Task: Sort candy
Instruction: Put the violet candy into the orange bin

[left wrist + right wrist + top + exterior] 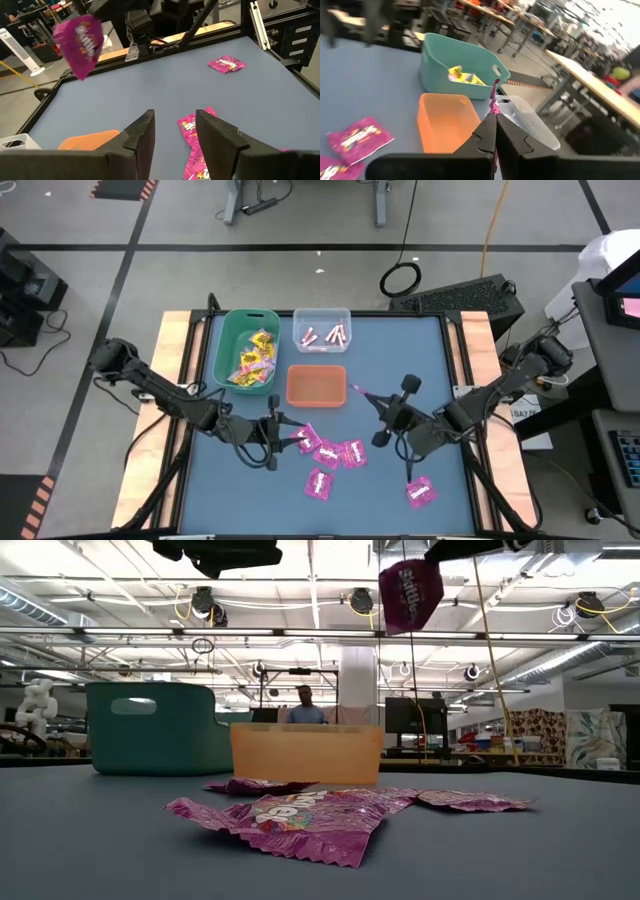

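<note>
Several magenta-pink candy packets [330, 452] lie flat on the blue table, and one more [421, 493] lies near the front right. My left gripper [280, 440] hovers open over the nearest packets [192, 145], nothing between its fingers [172, 135]. My right gripper [378, 402] is shut on one magenta packet [80, 42] in the air, just right of the orange bin [316, 385]. The green bin [248, 350] holds yellow packets. The clear bin [321, 330] holds pale pink-white sticks. My right gripper pinches the magenta packet by its upper edge [494, 102] between its two fingers. The fingers come nearly level from the table's right side. The packet [410, 590] hangs below the fingers, lifted clear of the table and of the bins.
The three bins stand together at the table's far left to middle. Bare blue surface lies at the left and the far right. A person [305, 705] stands in the room behind the table, well away from it.
</note>
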